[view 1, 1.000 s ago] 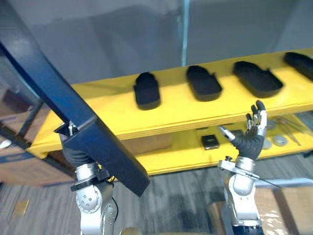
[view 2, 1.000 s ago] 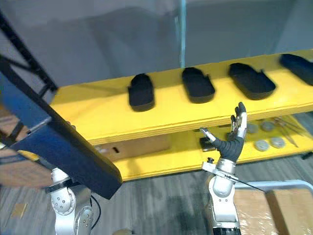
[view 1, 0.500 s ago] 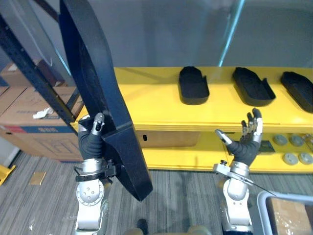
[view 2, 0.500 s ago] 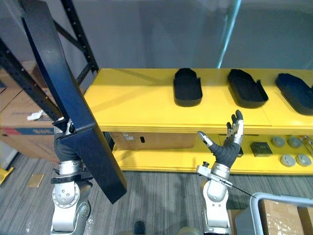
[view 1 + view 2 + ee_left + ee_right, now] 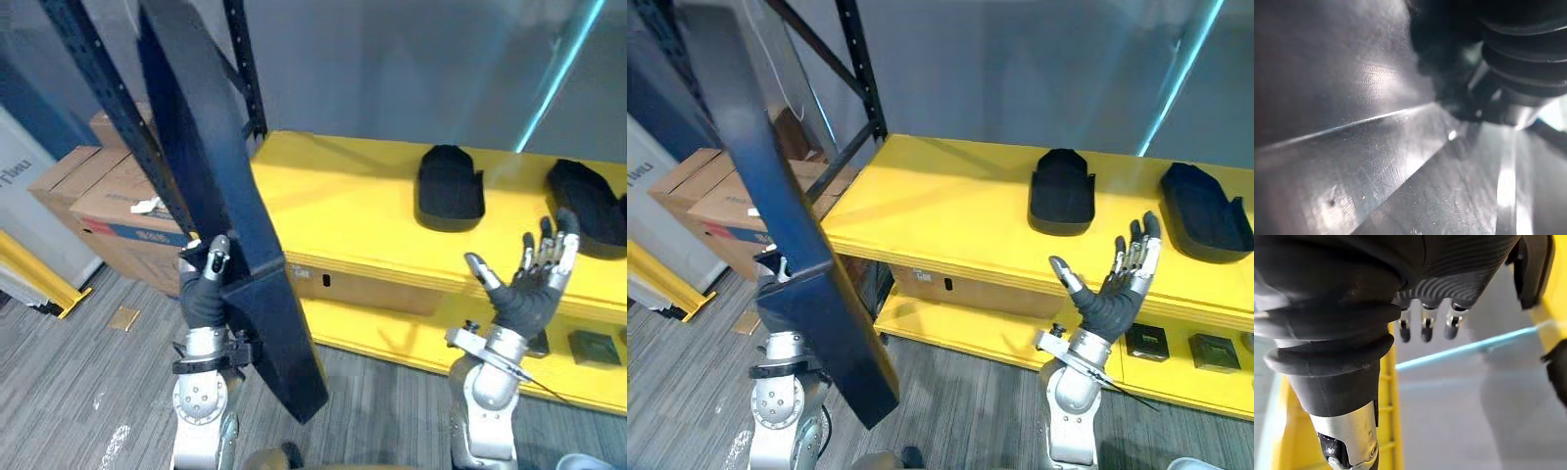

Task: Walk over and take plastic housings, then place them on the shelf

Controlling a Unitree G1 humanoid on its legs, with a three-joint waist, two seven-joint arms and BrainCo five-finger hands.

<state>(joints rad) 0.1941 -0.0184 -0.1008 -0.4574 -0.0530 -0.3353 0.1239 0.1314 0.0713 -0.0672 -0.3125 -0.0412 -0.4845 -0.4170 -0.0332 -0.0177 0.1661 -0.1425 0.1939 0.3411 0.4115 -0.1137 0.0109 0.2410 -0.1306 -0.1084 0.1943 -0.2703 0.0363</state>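
my left hand [image 5: 204, 289] was clamped on the long housing [image 5: 211, 166]. it stood tall, its long way going up past my fingers. the yellow shelf [image 5: 333, 211] lay ahead, off to their right. my right hand [image 5: 529, 289] was empty, fingers spread, and looked nearer the shelf.

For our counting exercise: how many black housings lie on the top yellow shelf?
2 on the top shelf: one housing near its middle, a second housing to the right at the view's edge. Others may lie past that edge.
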